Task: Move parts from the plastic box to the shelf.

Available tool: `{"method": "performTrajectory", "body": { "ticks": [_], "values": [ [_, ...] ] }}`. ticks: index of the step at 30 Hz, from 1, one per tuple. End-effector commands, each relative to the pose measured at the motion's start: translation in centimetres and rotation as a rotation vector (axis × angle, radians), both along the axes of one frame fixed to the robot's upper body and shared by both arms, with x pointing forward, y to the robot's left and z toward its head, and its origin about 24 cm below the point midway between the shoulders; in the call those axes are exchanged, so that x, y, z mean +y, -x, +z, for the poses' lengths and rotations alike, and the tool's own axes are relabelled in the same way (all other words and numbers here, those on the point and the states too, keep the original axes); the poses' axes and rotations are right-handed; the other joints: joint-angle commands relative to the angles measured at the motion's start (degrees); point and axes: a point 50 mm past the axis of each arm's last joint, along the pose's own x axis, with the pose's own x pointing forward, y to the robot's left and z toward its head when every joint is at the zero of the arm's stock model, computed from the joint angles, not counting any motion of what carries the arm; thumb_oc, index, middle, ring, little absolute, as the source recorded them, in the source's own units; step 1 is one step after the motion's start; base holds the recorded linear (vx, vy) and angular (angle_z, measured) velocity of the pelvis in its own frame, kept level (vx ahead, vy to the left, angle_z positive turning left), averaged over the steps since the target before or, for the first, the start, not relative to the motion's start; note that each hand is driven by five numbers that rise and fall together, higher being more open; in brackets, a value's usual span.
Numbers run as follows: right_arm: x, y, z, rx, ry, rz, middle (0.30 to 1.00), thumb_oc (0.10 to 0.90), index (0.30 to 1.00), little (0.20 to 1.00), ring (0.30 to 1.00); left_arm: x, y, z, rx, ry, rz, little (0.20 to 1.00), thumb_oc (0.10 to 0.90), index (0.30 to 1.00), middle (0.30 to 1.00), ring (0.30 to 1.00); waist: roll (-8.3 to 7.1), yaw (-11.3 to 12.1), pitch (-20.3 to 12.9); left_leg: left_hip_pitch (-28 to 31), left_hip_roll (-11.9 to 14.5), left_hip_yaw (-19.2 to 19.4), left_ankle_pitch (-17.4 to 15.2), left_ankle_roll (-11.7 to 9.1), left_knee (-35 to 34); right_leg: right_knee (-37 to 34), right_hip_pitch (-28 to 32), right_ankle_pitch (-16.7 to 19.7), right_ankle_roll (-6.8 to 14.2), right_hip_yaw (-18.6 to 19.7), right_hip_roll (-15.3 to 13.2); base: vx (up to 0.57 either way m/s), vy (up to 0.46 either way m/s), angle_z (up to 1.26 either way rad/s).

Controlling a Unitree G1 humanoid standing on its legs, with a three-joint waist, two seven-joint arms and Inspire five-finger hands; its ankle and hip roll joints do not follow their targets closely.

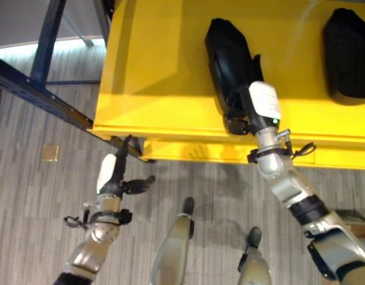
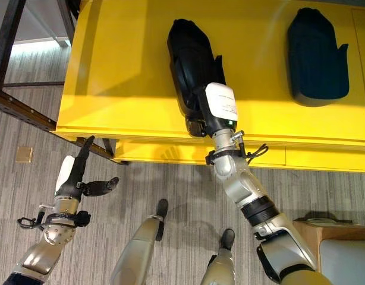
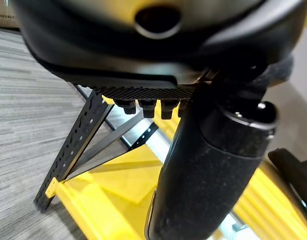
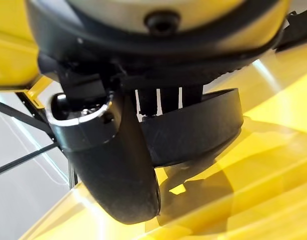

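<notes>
Fingers (image 4: 158, 97) gripping black part (image 2: 191, 56), yellow shelf (image 2: 123, 77)

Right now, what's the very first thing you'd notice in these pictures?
The big bright yellow shelf fills the top of the view, above a grey floor. Two black parts lie on it: one in the middle, with the right robot hand on its near end, and another further right. The left robot hand hangs open below the shelf's edge.
</notes>
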Motion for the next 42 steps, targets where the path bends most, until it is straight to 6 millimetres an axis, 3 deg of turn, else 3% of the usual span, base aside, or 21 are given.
{"method": "performTrajectory", "body": {
  "ticks": [1,11,17,42],
  "values": [
    [0.2,-0.3,3.9,-0.162,-0.091,0.002,0.300,0.400,0.300,0.300,0.300,-0.1,-0.1,3.2,-0.184,-0.007,-0.022,1.000,0.900,1.000,1.000,1.000,-0.57,-0.37,-4.93,3.42,0.96,2.19,-3.65,0.88,-2.30,5.15,-3.08,-2.15,-0.73,2.64,2.48,0.00,0.000,0.00],
    [-1.6,-1.1,3.4,-0.143,-0.122,-0.101,0.300,0.400,0.300,0.300,0.300,-0.1,-0.1,3.4,-0.191,-0.006,-0.028,1.000,0.900,1.000,1.000,1.000,-0.18,-0.94,-4.88,3.53,0.97,2.43,-3.81,1.08,-2.27,5.67,-3.39,-2.22,-0.74,2.81,2.62,0.00,0.000,0.00],
    [-2.6,-1.8,4.3,-0.156,-0.125,-0.160,0.300,0.400,0.300,0.300,0.300,0.1,0.0,3.6,-0.198,-0.013,-0.032,1.000,0.900,1.000,1.000,1.000,-0.31,-0.91,-4.71,3.55,1.15,2.52,-3.61,1.13,-2.68,5.54,-3.67,-1.81,-0.69,2.73,2.84,0.00,0.000,0.00],
    [-1.3,-2.7,6.4,-0.163,0.040,-0.110,0.300,0.400,0.300,0.300,0.300,0.2,-0.3,4.2,-0.221,0.003,-0.050,1.000,0.900,1.000,1.000,1.000,-0.46,0.56,-4.35,3.45,0.34,1.71,-2.57,1.47,-4.53,4.57,-3.14,-1.27,-0.53,1.43,2.63,0.00,-0.001,0.00]
  ]
}}
